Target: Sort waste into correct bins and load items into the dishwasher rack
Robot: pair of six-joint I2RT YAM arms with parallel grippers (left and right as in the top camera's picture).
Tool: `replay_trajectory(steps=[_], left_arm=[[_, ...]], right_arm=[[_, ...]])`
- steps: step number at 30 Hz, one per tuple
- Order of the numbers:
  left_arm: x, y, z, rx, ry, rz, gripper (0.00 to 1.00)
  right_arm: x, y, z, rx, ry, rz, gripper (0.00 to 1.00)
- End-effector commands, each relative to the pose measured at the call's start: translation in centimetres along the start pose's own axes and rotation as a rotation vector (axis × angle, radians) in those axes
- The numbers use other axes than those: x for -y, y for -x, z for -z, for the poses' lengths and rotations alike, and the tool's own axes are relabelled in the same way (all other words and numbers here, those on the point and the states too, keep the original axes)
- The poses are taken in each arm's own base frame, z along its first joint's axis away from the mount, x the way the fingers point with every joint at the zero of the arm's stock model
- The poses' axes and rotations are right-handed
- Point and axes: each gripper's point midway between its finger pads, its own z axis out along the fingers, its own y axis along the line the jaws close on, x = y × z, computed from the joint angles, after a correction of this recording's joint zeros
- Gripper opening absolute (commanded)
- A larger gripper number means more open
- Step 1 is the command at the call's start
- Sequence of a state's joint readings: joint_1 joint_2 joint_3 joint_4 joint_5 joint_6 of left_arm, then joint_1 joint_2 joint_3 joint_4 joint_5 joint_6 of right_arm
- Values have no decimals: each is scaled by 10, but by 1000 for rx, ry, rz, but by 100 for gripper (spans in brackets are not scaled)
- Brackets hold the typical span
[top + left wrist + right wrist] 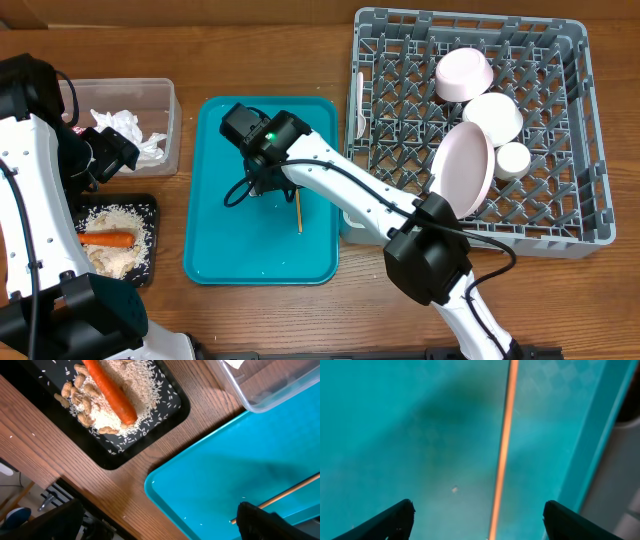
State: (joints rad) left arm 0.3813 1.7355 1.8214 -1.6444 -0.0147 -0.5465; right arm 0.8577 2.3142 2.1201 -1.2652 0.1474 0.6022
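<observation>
Wooden chopstick (503,445), thin and straight, lies on smooth teal tray (395,420).

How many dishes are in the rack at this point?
4: a pink bowl farthest from the robot, a white bowl next to it, a cup nearer, and a tilted plate left of the cup. The right arm may hide more.

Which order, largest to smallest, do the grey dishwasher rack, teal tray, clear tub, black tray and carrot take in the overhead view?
1. grey dishwasher rack
2. teal tray
3. clear tub and black tray: they look alike in footprint, so not ranked
4. carrot
</observation>
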Motion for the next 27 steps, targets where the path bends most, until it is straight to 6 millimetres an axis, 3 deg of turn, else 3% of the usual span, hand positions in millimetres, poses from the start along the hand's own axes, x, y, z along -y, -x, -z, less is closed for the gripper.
replay_trajectory(steps=[1, 14, 20, 25, 27], left_arm=[[1, -1, -1, -5, -2, -17, 100], [1, -1, -1, -5, -2, -18, 100], [1, -1, -1, -4, -2, -18, 100], [1, -1, -1, -4, -1, -18, 100], [-2, 0, -1, 4, 12, -17, 100]], right_arm=[[2, 5, -15, 7, -17, 13, 85], [24, -15, -76, -124, -100, 7, 83], [22, -20, -83, -149, -93, 7, 80], [23, -21, -84, -154, -97, 8, 61], [21, -24, -86, -167, -90, 9, 59]])
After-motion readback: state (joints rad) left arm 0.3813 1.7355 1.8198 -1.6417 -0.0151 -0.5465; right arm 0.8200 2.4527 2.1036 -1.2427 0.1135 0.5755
